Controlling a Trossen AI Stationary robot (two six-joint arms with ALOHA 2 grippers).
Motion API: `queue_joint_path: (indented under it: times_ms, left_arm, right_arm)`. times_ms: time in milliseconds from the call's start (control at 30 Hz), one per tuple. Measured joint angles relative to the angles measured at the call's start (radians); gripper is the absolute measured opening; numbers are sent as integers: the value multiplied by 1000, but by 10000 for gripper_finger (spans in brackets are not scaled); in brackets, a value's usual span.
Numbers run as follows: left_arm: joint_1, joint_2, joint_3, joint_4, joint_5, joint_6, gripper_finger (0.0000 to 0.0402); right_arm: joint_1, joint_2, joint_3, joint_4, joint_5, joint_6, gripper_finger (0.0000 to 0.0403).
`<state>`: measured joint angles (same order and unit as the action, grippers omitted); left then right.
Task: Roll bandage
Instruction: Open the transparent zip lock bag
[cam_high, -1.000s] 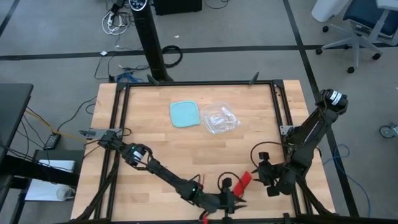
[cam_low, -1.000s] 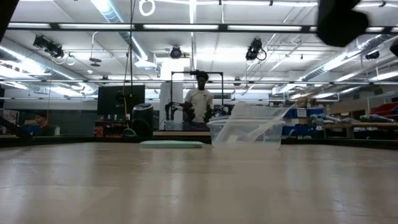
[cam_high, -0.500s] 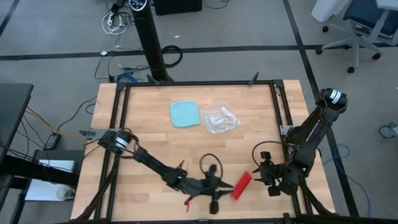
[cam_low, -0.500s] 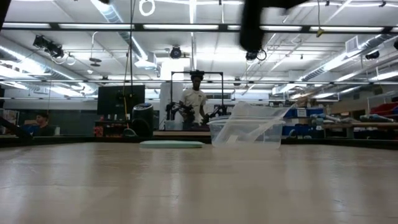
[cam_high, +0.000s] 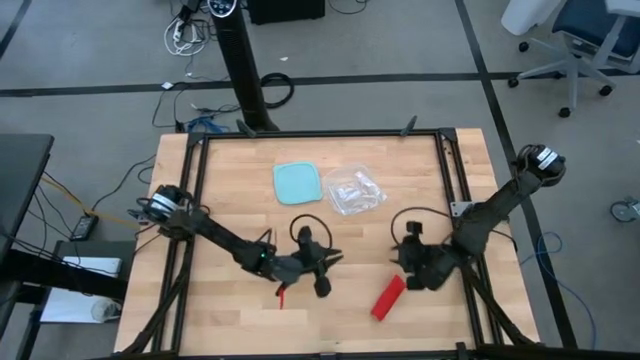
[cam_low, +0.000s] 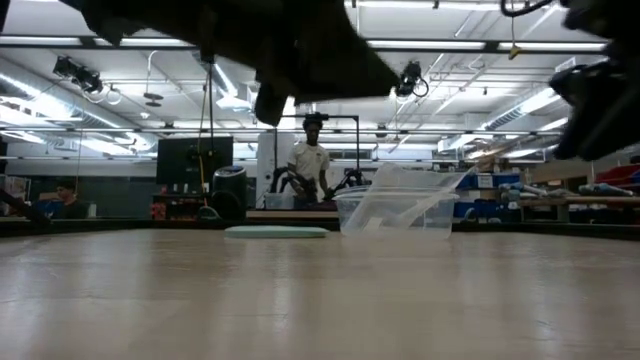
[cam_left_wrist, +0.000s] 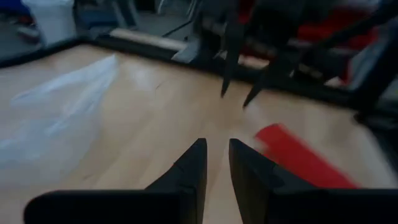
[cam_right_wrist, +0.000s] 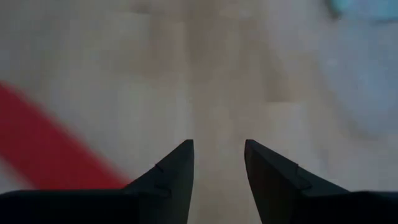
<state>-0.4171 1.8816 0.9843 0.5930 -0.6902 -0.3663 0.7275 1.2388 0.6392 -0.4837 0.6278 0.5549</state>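
Note:
The red bandage lies flat on the wooden table as a short strip, near the front edge and right of the middle. It also shows in the left wrist view and the right wrist view. My left gripper hangs over the table's middle, left of the bandage and clear of it. Its fingers are open by a narrow gap with nothing between them. My right gripper hovers just beyond the bandage's far end, open and empty.
A light-blue square lid and a clear crinkled plastic bag lie at the far middle of the table. Black frame rails run along the table's edges. In the low view a person stands in the room beyond the table.
My left gripper has swung away from the near edge beside the bandage, toward the table's left and far side, and now hangs over the middle. My right gripper has shifted a little toward the table's left and far side. The bandage lies where it was.

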Motion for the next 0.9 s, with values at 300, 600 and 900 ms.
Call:
queue_joint_path:
  times_ms: [300,600,900]
  left_arm:
    - [100,1,22,-200,2,6,72]
    - [194,2,86,-348,-5,208,107]
    - [255,2,85,-352,3,406,152]
  right_arm:
    - [-208,2,0,122,70,-451,141]
    - [-449,11,0,215,-56,-628,136]
    - [-574,47,0,261,-162,-766,124]
